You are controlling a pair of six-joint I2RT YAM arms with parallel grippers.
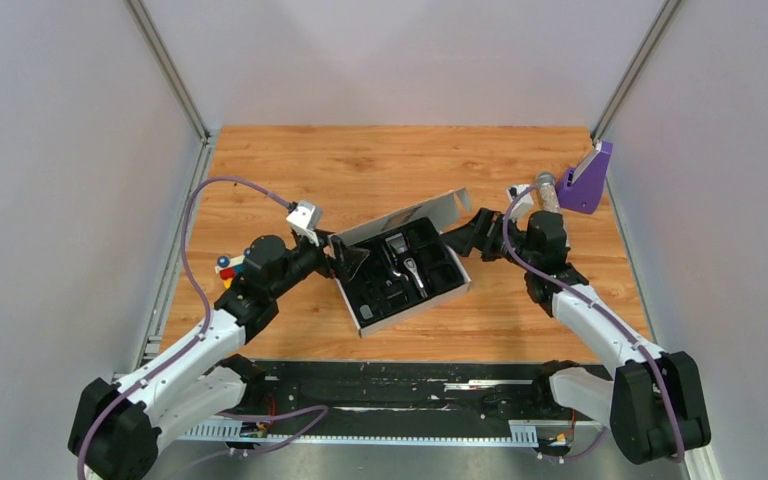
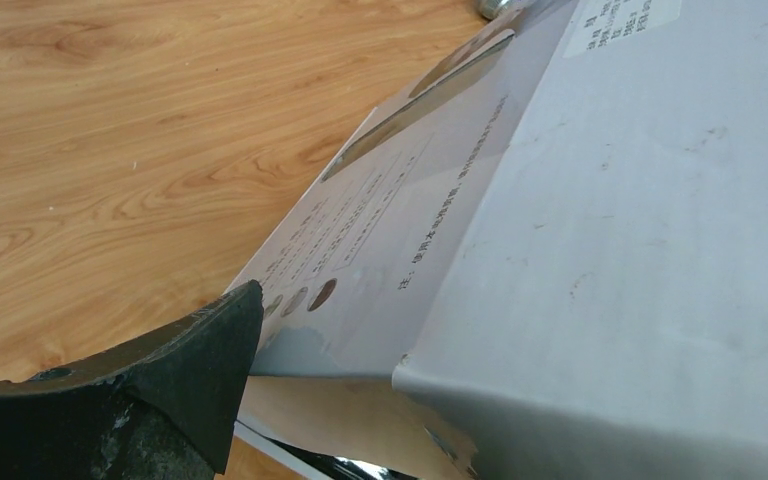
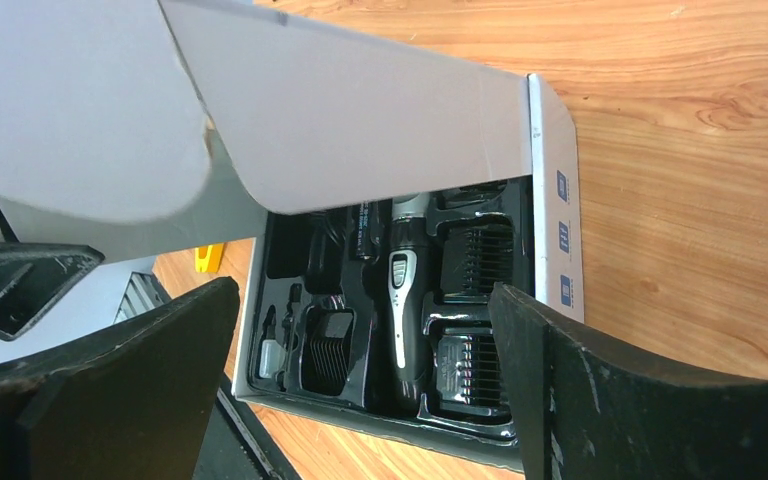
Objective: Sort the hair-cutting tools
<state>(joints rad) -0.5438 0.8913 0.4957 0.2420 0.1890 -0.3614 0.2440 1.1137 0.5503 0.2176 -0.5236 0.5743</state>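
tabletop (image 1: 290,160): clipper (image 3: 403,300) inside open box (image 1: 436,210)

A pale grey cardboard box (image 2: 640,260) fills the right side, its printed white flap (image 2: 380,230) slanting across the light wood-grain surface (image 2: 110,140). One matte black claw finger (image 2: 175,385) sits lower left, just beside the flap.

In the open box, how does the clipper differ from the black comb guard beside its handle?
The clipper is long and slim; the comb guard is short and blocky. The clipper carries silver trim; the comb guard is all black with ribbed teeth. The clipper fills the long middle slot; the comb guard sits in a small side pocket. Both lie inside the open box.
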